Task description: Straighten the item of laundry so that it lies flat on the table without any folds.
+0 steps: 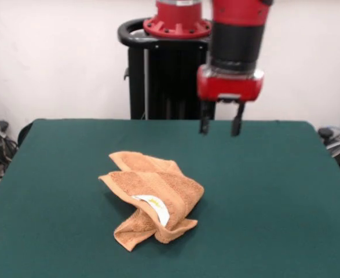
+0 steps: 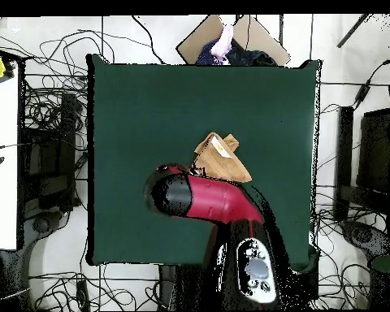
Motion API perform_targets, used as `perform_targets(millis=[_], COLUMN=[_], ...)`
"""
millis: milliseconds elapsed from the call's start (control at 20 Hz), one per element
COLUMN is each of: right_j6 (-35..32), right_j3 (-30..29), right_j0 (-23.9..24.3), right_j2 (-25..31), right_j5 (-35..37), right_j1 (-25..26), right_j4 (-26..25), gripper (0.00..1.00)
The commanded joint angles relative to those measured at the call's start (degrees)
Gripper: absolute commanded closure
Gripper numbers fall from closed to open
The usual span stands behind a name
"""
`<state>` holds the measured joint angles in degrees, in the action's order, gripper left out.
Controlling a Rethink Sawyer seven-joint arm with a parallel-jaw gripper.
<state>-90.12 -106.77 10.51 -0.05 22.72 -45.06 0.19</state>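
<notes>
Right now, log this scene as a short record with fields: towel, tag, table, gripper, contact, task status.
towel: orange-tan terry towel, crumpled and folded over itself near the table's middle
tag: small white tag showing on the towel's front fold
table: dark green top, much larger than the towel
gripper: open, two dark fingers pointing down, raised above the table behind the towel in the front view
contact: none; gripper and towel apart
overhead: red arm covers part of the towel
task status: not yet flat
</notes>
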Motion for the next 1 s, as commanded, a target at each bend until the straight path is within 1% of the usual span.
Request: perform_targets(millis=[50, 150, 350, 500, 850, 1000], right_j6=[4.0, 5.3, 6.7, 5.9, 0.4, -1.0], right_j3=[15.5, 15.9, 14.7, 13.2, 11.3, 10.2], right_j0=[4.8, 6.5, 9.7, 11.2, 11.2, 10.9], right_j2=[6.3, 7.5, 9.8, 11.0, 10.9, 9.8], right_j5=[12.2, 11.5, 7.0, 4.1, -5.1, -8.5], right_j1=[7.0, 7.9, 9.8, 11.0, 17.2, 18.4], right_j4=[-2.7, -3.7, -6.8, -9.1, -15.0, -17.7], gripper=[0.00, 0.00, 0.00, 0.00, 0.00, 0.00])
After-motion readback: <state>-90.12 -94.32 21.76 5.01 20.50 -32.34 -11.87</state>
